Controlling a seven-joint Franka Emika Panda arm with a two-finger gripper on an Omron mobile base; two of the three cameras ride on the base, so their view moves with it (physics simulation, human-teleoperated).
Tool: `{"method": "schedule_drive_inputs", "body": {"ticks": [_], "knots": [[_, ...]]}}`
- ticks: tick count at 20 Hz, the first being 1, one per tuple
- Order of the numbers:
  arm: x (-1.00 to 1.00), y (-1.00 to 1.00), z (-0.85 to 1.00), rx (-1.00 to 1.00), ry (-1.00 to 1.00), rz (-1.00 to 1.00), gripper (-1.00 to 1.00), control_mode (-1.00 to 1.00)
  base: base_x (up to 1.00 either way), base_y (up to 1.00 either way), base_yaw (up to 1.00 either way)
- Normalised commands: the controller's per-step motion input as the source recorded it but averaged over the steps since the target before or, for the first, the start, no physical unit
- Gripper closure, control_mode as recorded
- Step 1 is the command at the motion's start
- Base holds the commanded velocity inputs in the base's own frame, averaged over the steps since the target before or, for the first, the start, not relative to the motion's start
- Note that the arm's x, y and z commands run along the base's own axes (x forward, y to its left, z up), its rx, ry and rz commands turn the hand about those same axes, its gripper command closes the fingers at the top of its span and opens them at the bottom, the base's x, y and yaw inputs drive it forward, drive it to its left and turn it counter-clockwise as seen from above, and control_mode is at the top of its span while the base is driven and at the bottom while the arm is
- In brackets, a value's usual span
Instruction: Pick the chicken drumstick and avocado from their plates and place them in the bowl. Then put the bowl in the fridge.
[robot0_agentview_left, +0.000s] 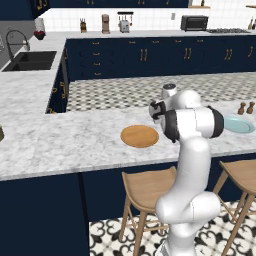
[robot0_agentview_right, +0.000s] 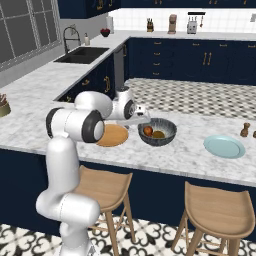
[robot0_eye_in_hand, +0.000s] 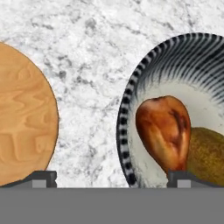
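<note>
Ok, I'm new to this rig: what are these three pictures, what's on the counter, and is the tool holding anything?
The white machine is a robot arm on a driving base. Two pictures come from cameras on that base, behind the arm to its left and right. The third looks along the tool from the hand itself; the two dark tips at its bottom are the fingers, standing wide open and holding nothing. On the marble counter sit a wooden plate, a pale blue plate and a dark bowl. The chicken drumstick and the avocado already lie side by side in the bowl. Two wooden stools stand in front.
</note>
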Motion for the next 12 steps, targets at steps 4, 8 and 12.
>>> {"method": "schedule_drive_inputs", "body": {"ticks": [4, 8, 12], "knots": [[0.26, -0.33, -0.04, 0.01, 0.0, 0.04, -1.0, -1.0, 0.0, 0.0, 0.0], [0.02, -0.16, -0.17, 0.0, 0.0, 0.06, -1.0, -1.0, 0.0, 0.0, 0.0], [0.0, -0.01, -0.37, 0.0, 0.0, 0.07, -1.0, -1.0, 0.0, 0.0, 0.0]]}}
